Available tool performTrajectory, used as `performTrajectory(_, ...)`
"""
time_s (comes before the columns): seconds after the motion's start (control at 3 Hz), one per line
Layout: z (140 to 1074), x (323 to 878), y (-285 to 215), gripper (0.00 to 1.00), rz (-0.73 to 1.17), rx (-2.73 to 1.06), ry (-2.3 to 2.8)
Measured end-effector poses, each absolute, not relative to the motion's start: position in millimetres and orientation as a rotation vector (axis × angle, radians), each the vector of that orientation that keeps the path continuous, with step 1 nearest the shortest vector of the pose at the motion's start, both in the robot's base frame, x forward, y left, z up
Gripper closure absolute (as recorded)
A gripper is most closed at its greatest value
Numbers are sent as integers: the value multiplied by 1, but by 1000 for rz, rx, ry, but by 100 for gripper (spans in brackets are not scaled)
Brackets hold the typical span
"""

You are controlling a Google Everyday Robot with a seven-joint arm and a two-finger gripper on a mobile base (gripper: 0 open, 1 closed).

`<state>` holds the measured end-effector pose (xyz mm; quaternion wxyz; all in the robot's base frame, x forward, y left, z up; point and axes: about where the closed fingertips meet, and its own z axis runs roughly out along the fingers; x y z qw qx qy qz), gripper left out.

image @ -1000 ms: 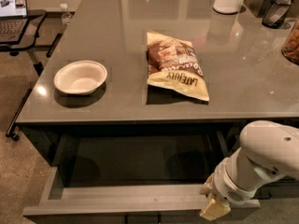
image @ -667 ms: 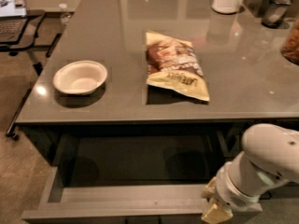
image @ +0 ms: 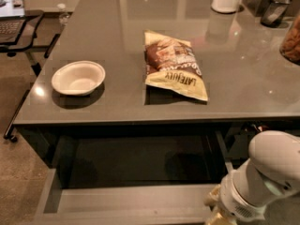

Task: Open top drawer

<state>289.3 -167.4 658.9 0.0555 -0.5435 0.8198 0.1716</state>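
Camera view: the end effector sits low at right, its grip impossible to tell, at the right end of the top drawer. The drawer stands open to its left, long axis sideways, under a grey worktop carrying a bowl and a chip bag.

Glossy grey countertop above speckled brown floor
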Motion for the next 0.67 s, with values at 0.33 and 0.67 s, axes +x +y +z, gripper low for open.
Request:
performTrajectory(0.33,661,275,-170,100,540,-1627,2508)
performTrajectory(0.67,663,260,-173,100,566,-1614,2524)
